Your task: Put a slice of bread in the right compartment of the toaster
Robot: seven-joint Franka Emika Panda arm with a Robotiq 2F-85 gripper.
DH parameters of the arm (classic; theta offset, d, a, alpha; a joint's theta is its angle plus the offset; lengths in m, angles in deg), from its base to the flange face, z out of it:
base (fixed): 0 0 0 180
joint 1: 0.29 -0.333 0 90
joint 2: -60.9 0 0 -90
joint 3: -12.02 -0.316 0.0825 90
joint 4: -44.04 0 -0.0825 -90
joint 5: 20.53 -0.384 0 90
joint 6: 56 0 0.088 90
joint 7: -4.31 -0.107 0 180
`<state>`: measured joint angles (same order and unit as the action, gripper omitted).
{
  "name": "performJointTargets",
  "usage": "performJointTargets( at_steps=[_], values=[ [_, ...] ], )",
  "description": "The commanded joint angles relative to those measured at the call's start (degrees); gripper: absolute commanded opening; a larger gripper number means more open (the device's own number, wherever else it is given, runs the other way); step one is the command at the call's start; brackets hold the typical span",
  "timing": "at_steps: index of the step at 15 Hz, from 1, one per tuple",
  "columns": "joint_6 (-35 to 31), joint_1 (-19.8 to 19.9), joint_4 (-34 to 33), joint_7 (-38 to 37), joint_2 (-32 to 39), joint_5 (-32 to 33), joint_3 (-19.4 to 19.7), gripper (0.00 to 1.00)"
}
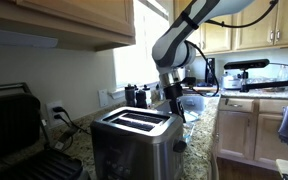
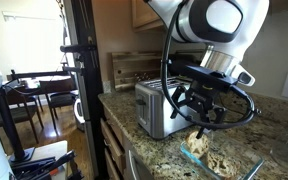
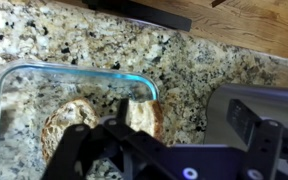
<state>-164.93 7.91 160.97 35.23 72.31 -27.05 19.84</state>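
At the bottom of the wrist view the claw [image 3: 127,108] hangs over a glass dish [image 3: 14,85] at lower left. There the slice of bread [image 3: 72,125] lies flat, broad face up, too roundish to show a long axis, and the fingers are spread. Beyond, in an exterior view, the arm [image 2: 209,25] drops from the top of the frame with its wrist bent downward, the claw just right of the toaster [image 2: 162,108] on the speckled surface [image 3: 104,40].

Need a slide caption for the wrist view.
Gripper hovers over bread slices in a glass dish on the granite counter, toaster at right.
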Motion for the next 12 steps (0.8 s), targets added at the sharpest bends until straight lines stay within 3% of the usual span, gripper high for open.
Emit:
performJointTargets(
  at_steps=[1,12],
  values=[
    [0.1,1.4,-2.1,0.3,2.1,-0.3,-0.9,1.00],
    [0.5,2.2,-5.3,-0.3,6.3,-0.1,-1.3,1.00]
  ],
)
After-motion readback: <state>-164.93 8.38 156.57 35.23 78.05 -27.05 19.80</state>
